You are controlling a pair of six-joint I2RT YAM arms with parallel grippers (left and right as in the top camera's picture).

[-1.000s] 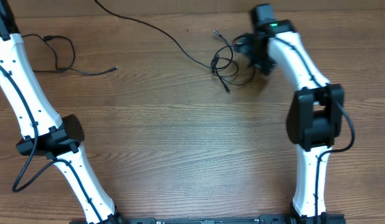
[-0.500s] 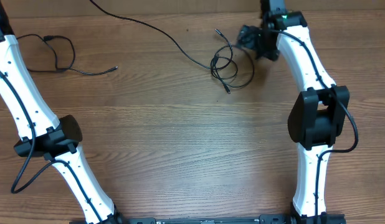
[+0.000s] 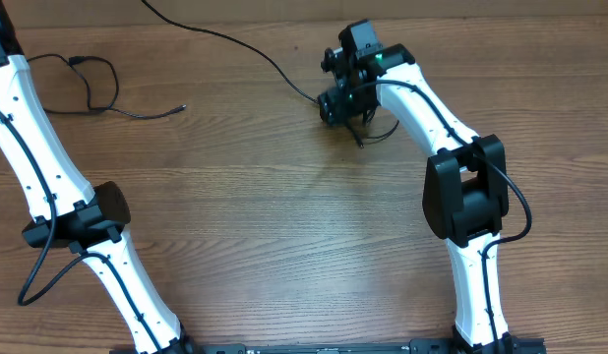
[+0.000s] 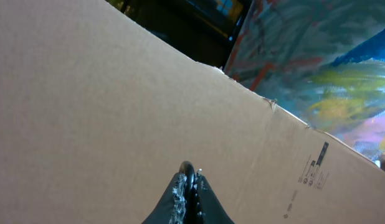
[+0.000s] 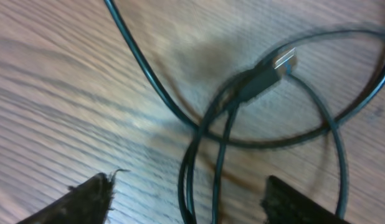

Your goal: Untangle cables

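The cables lie in two places on the wooden table. A tangle of thin black loops [image 3: 368, 123] sits at the back middle, mostly hidden under my right gripper [image 3: 335, 103]. In the right wrist view my right gripper [image 5: 189, 183] is open low over the wood, with a few strands of the tangle [image 5: 208, 155] running between its fingers [image 5: 93, 196] and a USB plug [image 5: 267, 71] just beyond. A separate cable loop [image 3: 97, 88] lies at the far left. My left gripper [image 4: 189, 174] is shut, empty, raised and facing cardboard; it is outside the overhead view.
One long black cable [image 3: 235, 44] runs from the table's back edge down into the tangle. A brown cardboard box wall [image 4: 118, 106] fills the left wrist view. The left arm [image 3: 48, 167] stands along the table's left side.
My right arm has swung left, from the right of the tangle to over its left part, staying low. Its jaws have narrowed a little. The left arm has not moved.
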